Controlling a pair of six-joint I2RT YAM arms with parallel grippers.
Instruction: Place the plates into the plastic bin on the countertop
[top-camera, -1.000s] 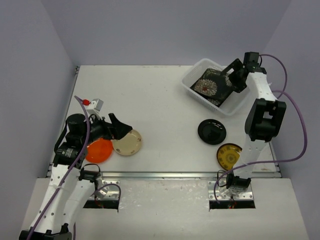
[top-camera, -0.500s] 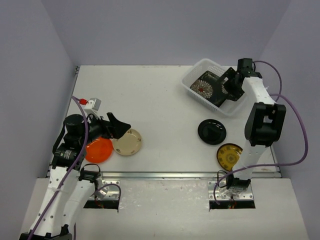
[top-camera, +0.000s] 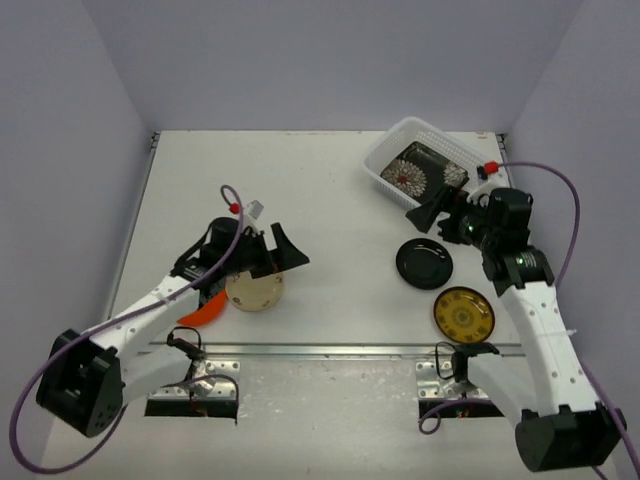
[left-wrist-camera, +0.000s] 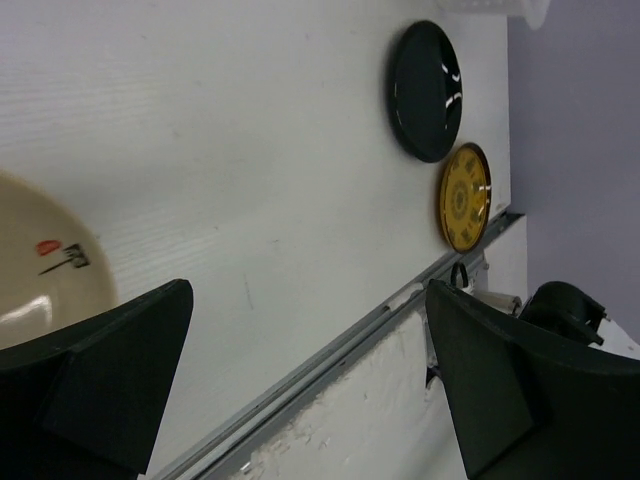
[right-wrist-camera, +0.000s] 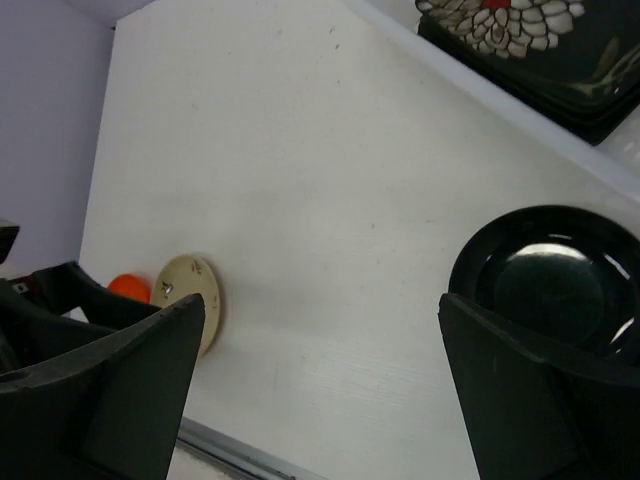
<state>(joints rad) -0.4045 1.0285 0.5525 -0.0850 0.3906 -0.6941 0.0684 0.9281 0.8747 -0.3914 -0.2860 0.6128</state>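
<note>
Plates in the bin: a stack of dark square plates, topped by a black square plate with a white floral pattern (top-camera: 418, 172), is seen lying inside the white translucent slotted plastic bin (top-camera: 386, 148).
Bin: it is set at the far right of the plain white countertop (top-camera: 320, 190).
Plates on the countertop, right: a round glossy black plate (top-camera: 424, 263) is laid near the bin's front side. A round yellow plate with a dark pattern (top-camera: 463, 315) is laid closer to the metal front rail (top-camera: 330, 349).
Plates on the countertop, left: a round cream plate (top-camera: 253, 290) and a round orange plate (top-camera: 198, 311) are placed side by side at the near left. The orange one is partly hidden by the arm, and whether the two touch cannot be told.
Right gripper (top-camera: 430, 213): it is held above the countertop between the bin and the black plate. Its fingers are spread wide and nothing is gripped.
Left gripper (top-camera: 283, 255): it is held over the far edge of the cream plate. Its fingers are spread wide and nothing is gripped.
</note>
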